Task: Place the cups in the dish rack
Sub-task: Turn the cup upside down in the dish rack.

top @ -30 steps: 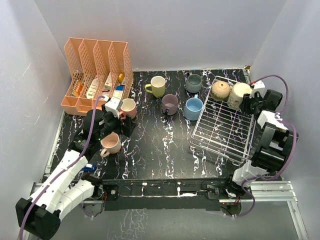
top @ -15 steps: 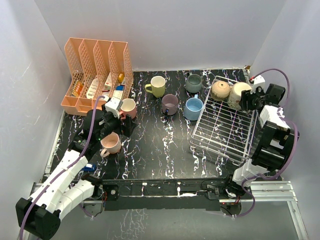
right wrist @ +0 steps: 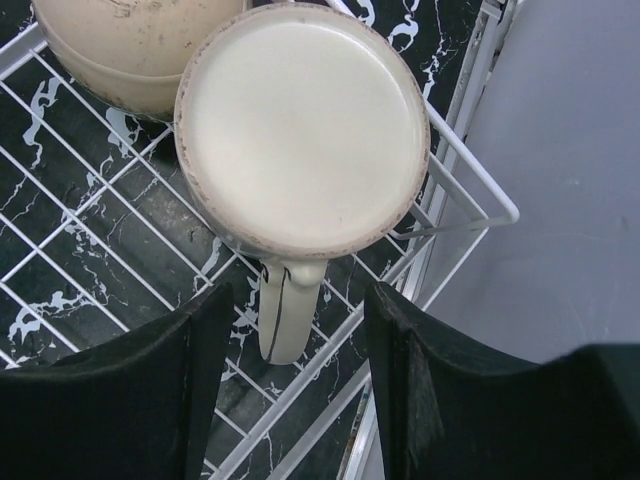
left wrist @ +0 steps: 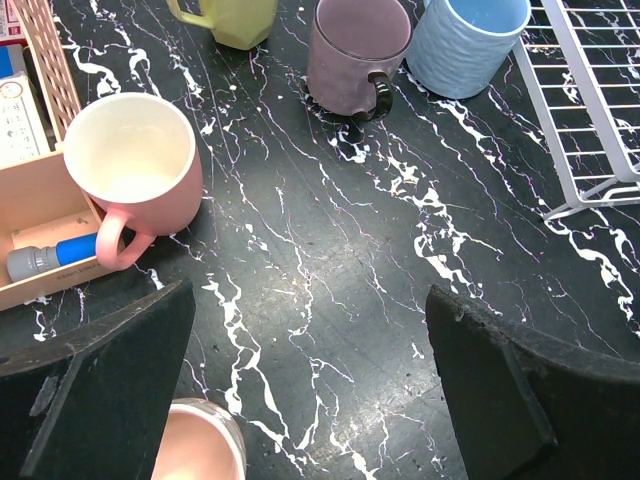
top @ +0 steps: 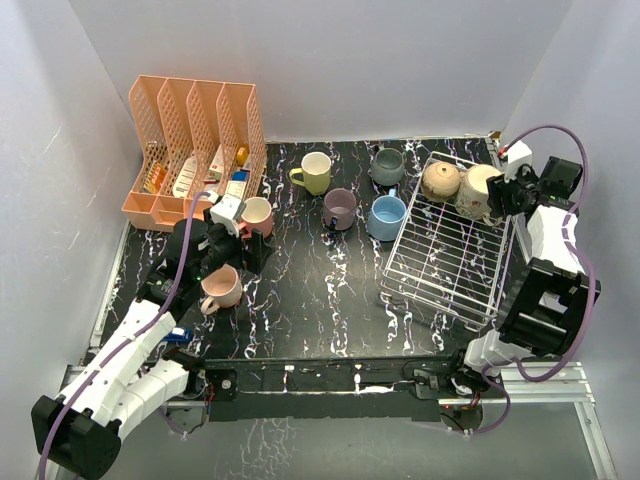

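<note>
Two upturned cups stand at the far end of the dish rack (top: 447,262): a tan one (top: 440,180) and a cream one (top: 478,190). My right gripper (top: 507,194) hovers open just right of the cream cup (right wrist: 305,125); that cup's handle (right wrist: 285,310) lies below the fingers, touching neither. On the table stand yellow-green (top: 315,172), grey (top: 388,166), mauve (top: 340,208), light blue (top: 387,216) and two pink cups (top: 257,215) (top: 220,287). My left gripper (top: 235,248) hangs wide open over bare table between the two pink cups (left wrist: 130,160) (left wrist: 195,445).
A peach slotted organizer (top: 195,140) with small items stands at the back left, close to the upper pink cup. The rack's rim (right wrist: 475,175) runs next to the right wall. Grey walls enclose the table on three sides.
My right gripper has opened off the cream cup, left it upside down in the rack, and drawn back up and to the right. The left arm has not moved.
</note>
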Motion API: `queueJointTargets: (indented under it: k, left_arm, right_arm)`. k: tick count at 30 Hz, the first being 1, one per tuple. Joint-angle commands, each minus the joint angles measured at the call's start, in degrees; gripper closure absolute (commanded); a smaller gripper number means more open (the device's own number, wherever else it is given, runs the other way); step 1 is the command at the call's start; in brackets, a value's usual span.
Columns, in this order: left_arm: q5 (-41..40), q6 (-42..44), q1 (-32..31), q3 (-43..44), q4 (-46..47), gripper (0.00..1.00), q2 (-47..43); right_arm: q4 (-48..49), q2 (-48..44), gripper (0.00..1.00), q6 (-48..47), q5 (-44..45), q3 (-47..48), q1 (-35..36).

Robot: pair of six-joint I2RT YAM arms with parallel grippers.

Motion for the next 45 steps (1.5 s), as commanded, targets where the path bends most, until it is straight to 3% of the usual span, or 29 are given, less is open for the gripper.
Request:
queueJointTargets:
  k: [1,5,9,30,37,45]
  left_arm:
    - [1.04,0.63,0.39,-0.01,-0.4,0.03,-1.48]
    - [1.2,0.77,0.37,0.05,-0.44,0.03,-1.89]
    - [1.26,0.87,0.37,0.05,-0.48,0.03,-1.92]
    - [1.2,1.14,0.4,-0.12,-0.57,0.03,-1.43]
    - [0.76,1.31,0.39,-0.19,-0.64,0.03,-1.31]
    - [0.58,1.32,0.39,-0.18,-0.47,0.03,-1.18]
  right_arm:
    - [-3.53,-3.29,0.52,-4.81,-0.9,3.57,-0.13]
    - [-7.04,-2.57,0.76,-7.35,-1.29,4.19,-0.18]
    - [-9.48,0.04,0.82,-7.78,-1.17,5.25,-0.23]
    - [-3.07,10.81,0.82,-1.53,7.76,11.33,-0.25]
    - [-4.63,13.97,0.8,0.58,7.17,15.6,-0.24]
    - [-6.95,7.2,0.66,0.53,0.31,14.61,-0.18]
